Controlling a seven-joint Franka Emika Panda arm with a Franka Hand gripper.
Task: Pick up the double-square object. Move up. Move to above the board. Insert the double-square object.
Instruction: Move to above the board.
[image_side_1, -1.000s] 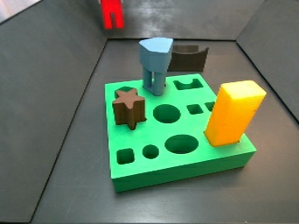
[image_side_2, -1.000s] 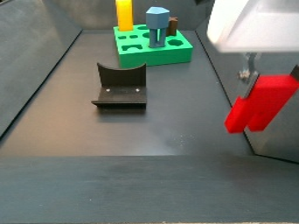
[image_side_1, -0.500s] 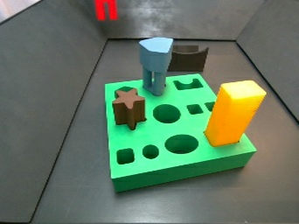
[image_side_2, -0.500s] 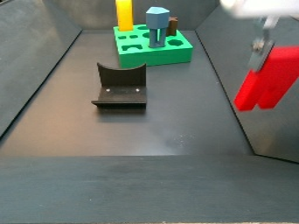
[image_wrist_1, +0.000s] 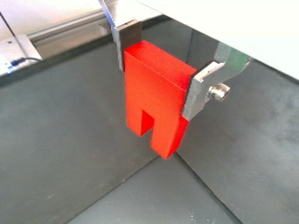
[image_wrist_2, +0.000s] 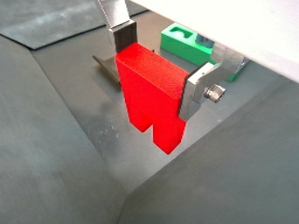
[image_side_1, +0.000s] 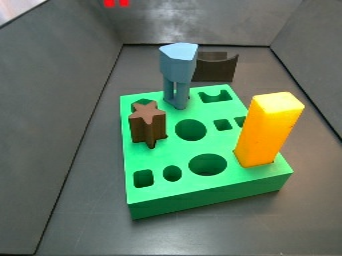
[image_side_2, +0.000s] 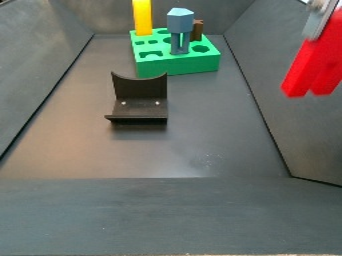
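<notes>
My gripper (image_wrist_1: 162, 77) is shut on the red double-square object (image_wrist_1: 156, 98), which hangs notch-down between the silver fingers in both wrist views (image_wrist_2: 152, 96). In a side view the red block (image_side_2: 315, 64) is high above the floor at the near right, with only a bit of the gripper (image_side_2: 321, 10) showing at the frame's upper edge. In a side view only its lower tip (image_side_1: 116, 4) shows at the far end. The green board (image_side_1: 201, 150) lies far from it, with several shaped holes; it also shows in a side view (image_side_2: 174, 50) and a wrist view (image_wrist_2: 187, 44).
On the board stand a tall yellow-orange block (image_side_1: 267, 128), a blue-grey block (image_side_1: 177, 72) and a dark brown star block (image_side_1: 148, 121). The dark fixture (image_side_2: 136, 98) stands on the floor between the gripper and the board. Sloped grey walls enclose the floor.
The gripper has risen with the red double-square object, which sits higher in both side views and has almost left the top of one.
</notes>
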